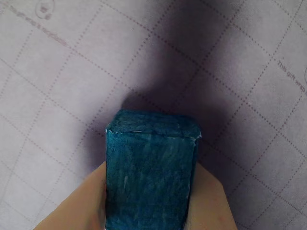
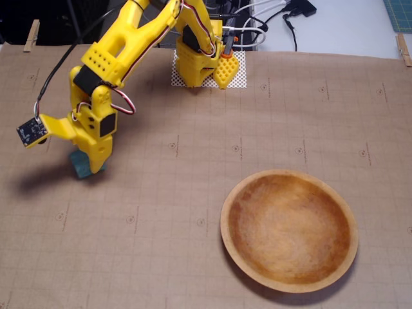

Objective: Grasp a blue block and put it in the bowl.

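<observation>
Yellow arm [image 2: 129,45] reaches out from its base at the top of the fixed view and bends down to the left side of the desk [image 2: 193,193], which is covered in brown gridded paper. Its gripper [image 2: 87,164] is closed on the blue block [image 2: 80,165], whose teal corner peeks out beneath the yellow fingers close to the paper. In the wrist view the blue block [image 1: 151,170] fills the lower middle, pinched between two tan fingers [image 1: 76,211] on either side, casting a dark shadow on the paper. Well to the right, the wooden bowl [image 2: 289,226] sits empty, orange-brown inside with a paler rim.
</observation>
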`<state>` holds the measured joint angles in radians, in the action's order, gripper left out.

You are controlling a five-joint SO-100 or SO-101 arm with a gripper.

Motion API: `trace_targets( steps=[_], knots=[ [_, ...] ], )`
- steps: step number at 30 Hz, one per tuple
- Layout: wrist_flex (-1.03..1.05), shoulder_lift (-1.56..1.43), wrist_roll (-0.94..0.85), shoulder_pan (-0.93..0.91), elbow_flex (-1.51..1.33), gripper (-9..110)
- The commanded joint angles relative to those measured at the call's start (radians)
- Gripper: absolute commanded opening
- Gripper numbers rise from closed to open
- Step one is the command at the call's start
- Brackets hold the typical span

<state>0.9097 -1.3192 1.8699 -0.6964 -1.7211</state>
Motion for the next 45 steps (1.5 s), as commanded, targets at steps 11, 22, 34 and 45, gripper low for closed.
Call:
trace_targets(
  steps=[11, 22, 34, 45],
  knots=[
    [0.118, -0.629, -0.008, 0.107, 0.031, 1],
    [0.112, -0.979, 0.006, 0.278, 0.031, 1],
    [0.123, -1.009, -0.008, 0.641, 0.008, 1],
    [0.114, -0.999, -0.009, 0.870, -0.091, 0]
  ],
)
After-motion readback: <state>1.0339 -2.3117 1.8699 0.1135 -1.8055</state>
